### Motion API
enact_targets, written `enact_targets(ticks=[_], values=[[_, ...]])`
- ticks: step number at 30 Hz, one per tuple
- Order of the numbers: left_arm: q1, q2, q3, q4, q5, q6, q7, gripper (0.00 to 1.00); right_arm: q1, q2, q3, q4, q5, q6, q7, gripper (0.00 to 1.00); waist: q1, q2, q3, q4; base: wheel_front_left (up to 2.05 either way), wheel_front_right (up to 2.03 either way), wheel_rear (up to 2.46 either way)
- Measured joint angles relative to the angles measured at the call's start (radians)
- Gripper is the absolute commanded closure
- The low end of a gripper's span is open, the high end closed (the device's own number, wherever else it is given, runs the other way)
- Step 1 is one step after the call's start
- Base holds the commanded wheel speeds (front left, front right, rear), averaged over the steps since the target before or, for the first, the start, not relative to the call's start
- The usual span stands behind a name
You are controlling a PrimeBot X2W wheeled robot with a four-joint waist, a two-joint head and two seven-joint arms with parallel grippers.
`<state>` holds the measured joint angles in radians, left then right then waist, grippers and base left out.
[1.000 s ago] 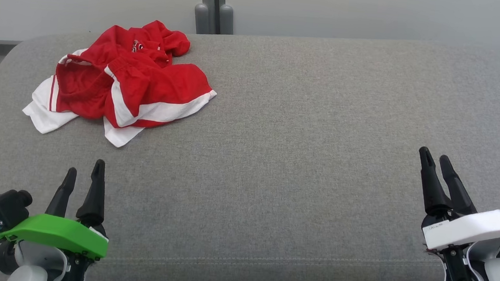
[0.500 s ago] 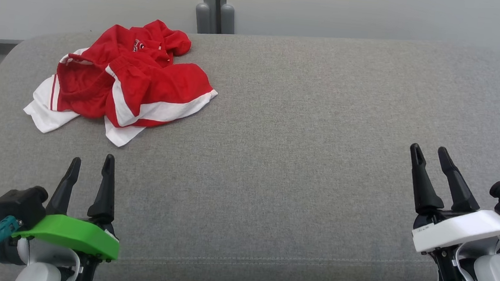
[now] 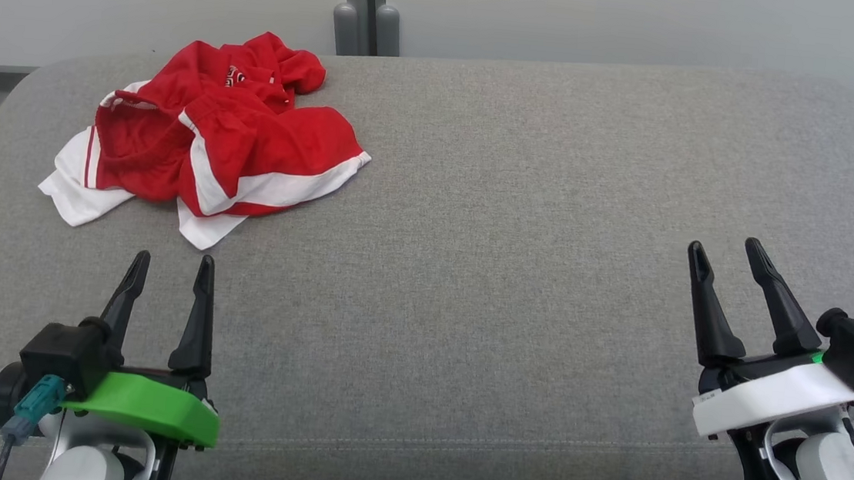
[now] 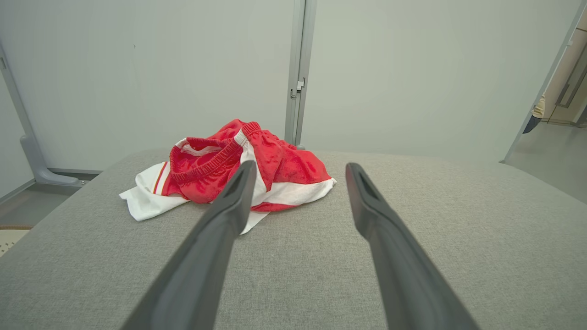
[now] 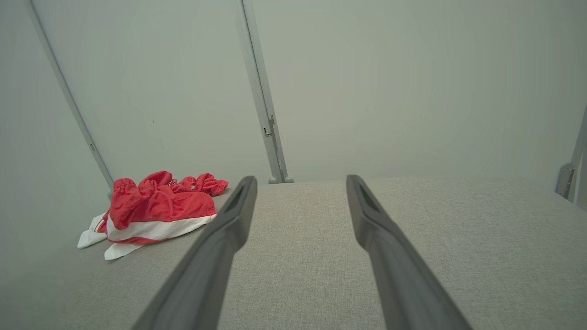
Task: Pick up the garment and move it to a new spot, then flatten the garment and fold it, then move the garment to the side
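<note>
Head view: crumpled garment (image 3: 204, 135) far-left

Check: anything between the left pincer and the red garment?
Nothing. Just a bare stretch of grey cushion separates the left pincer from the garment, clearest in the head view.

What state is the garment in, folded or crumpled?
Crumpled: the garment lies bunched in a heap on the grey cushion, waistband gaping.
</note>
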<state>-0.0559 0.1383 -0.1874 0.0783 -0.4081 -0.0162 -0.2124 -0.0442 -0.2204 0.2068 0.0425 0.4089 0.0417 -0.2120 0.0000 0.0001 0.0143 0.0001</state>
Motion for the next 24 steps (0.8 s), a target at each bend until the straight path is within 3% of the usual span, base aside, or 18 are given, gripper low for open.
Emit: enact_targets(ticks=[11,24], values=[[-0.001,0.000,-0.010,-0.024,0.143,0.000,-0.040,0.00,-0.010,-0.004,0.024,-0.033,-0.141,0.000,-0.039,0.00,0.0000,0.0000,0.005,0.001,0.00,0.00,0.00],[-0.001,-0.015,0.003,-0.022,0.150,-0.005,-0.040,0.00,-0.010,-0.001,0.011,-0.033,-0.155,0.006,-0.040,0.00,0.0000,0.0000,0.012,0.000,0.00,0.00,0.00]])
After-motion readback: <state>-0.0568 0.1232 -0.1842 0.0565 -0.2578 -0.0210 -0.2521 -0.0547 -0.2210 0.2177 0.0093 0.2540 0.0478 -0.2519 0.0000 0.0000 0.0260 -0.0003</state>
